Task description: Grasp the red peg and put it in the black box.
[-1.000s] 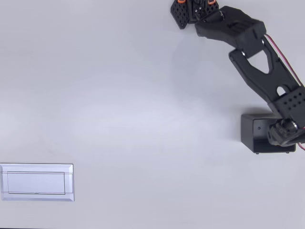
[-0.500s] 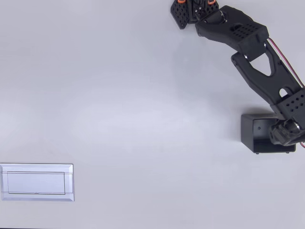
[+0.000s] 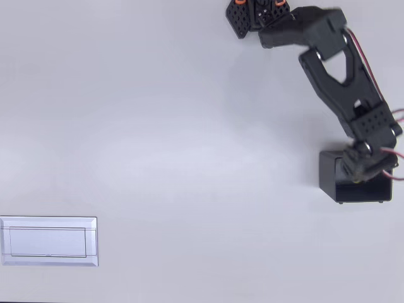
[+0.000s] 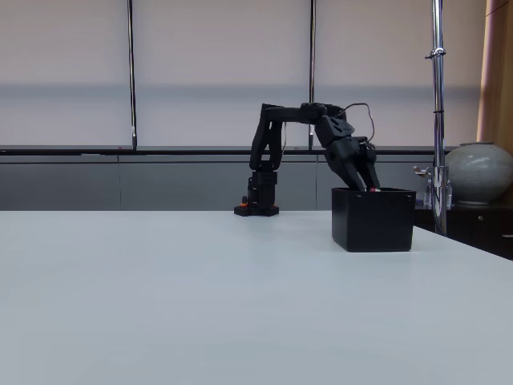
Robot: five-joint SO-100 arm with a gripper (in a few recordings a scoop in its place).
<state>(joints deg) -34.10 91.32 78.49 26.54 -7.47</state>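
Note:
The black box [image 3: 328,182] stands at the right of the table in the overhead view, and right of centre as the black box [image 4: 373,220] in the fixed view. My gripper [image 3: 361,172] hangs over the box's opening, pointing down. From the side, the gripper [image 4: 373,188] has its fingertips at the rim of the box, held close together. A small bit of red shows between them, the red peg [image 4: 371,190]. From above the arm hides the peg.
A flat white tray [image 3: 49,241] lies at the lower left of the overhead view, far from the box. The arm's base [image 3: 252,16] sits at the top edge. A wide bare tabletop lies between tray and box.
The arm has swung left and folded, bringing the gripper from the box's right edge to over its opening. Box and tray have not moved.

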